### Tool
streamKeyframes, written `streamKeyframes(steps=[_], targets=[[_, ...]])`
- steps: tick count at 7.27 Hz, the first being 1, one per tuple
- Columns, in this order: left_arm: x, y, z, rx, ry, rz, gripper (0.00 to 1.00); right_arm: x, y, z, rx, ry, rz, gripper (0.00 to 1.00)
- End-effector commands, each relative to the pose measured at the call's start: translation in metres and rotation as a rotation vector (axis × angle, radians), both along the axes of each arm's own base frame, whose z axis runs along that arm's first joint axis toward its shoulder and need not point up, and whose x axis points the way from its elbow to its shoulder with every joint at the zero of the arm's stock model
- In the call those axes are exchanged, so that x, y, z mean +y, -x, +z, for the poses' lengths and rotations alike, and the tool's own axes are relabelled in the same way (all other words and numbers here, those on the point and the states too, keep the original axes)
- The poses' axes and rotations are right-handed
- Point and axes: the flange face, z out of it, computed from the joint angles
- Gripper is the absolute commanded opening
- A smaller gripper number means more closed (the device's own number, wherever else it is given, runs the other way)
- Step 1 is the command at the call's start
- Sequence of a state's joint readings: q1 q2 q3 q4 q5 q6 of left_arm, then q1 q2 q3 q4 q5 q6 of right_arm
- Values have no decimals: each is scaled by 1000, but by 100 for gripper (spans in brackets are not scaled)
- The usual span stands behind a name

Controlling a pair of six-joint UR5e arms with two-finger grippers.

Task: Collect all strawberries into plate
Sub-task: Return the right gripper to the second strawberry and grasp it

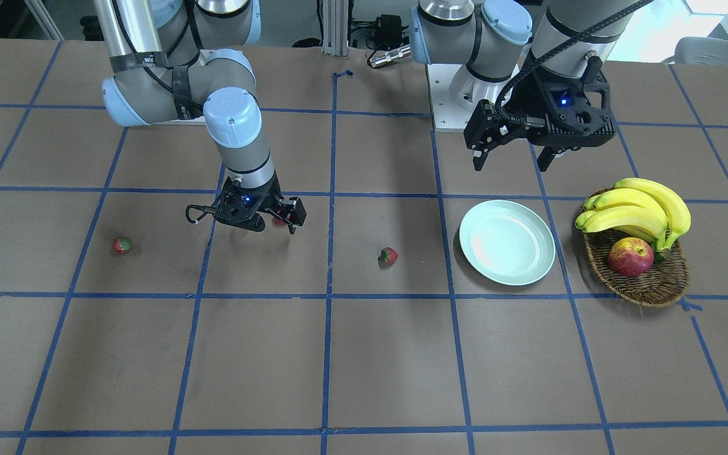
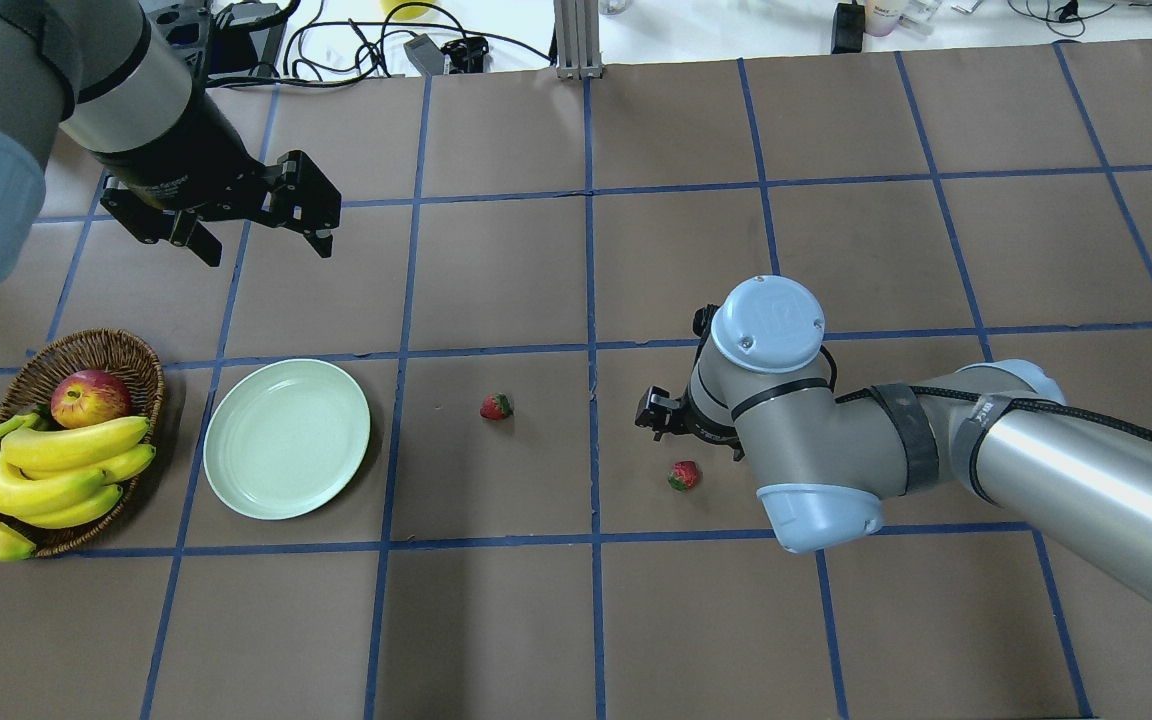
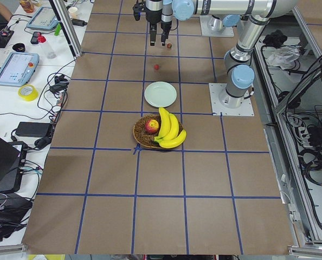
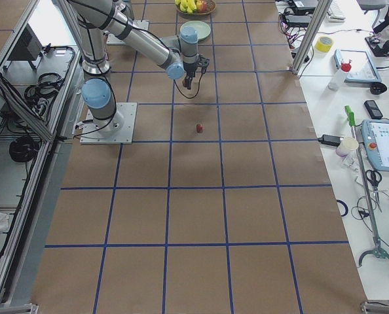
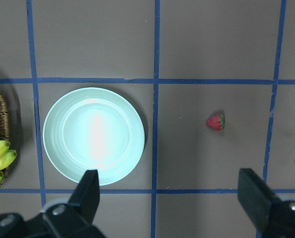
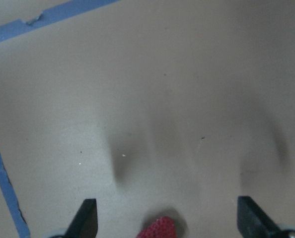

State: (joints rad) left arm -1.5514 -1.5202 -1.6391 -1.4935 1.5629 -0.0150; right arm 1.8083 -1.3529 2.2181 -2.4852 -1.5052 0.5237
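Three strawberries lay on the brown, blue-taped surface, all of them outside the plate. The nearest strawberry sat close to the plate, on the side away from the wicker basket. The middle strawberry lay beneath the right gripper. That gripper pointed straight down, low over the surface, with its fingers spread wide. In the right wrist view the berry showed at the bottom edge, between the two fingers and untouched by either. The far strawberry rested well apart from the others, toward the robot's right end of the surface; the overhead view hid it behind the right arm. The left gripper hung above the surface with its fingers spread, holding nothing, near the plate but off to its side. Its wrist camera looked down on both the plate and the nearest strawberry. The basket stood just beside the plate and held a bunch of bananas and an apple.
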Motion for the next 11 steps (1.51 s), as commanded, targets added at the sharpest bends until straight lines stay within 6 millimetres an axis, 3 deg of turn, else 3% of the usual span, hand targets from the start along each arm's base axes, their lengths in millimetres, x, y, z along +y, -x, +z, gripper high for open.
streamKeyframes(steps=[1, 2, 4, 5, 7, 8, 9, 10, 11], targets=[[4, -3, -4, -30, -32, 5, 100, 17, -16, -5, -5, -19, -6, 98], [5, -3, -9, -31, -46, 5, 100, 20, -22, -8, -10, -30, -29, 95], [6, -2, -19, -18, -61, 43, 100, 18, -23, -7, -19, -28, 9, 69], [5, -6, -18, -20, -58, 70, 100, 16, -23, -6, -21, -20, 13, 67], [5, -6, -19, -29, -61, 66, 100, 20, -21, -8, -3, -42, 18, 26], [5, -6, -17, -29, -55, 65, 100, 19, -20, -9, 4, -55, 26, 16], [6, -6, -18, -23, -58, 66, 100, 14, -20, -2, 1, -49, 32, 2], [6, -6, -16, -19, -57, 66, 100, 3, -26, 10, -1, -64, 35, 0], [6, -6, -14, -23, -51, 65, 100, -31, -45, 54, -36, -18, 50, 0]])
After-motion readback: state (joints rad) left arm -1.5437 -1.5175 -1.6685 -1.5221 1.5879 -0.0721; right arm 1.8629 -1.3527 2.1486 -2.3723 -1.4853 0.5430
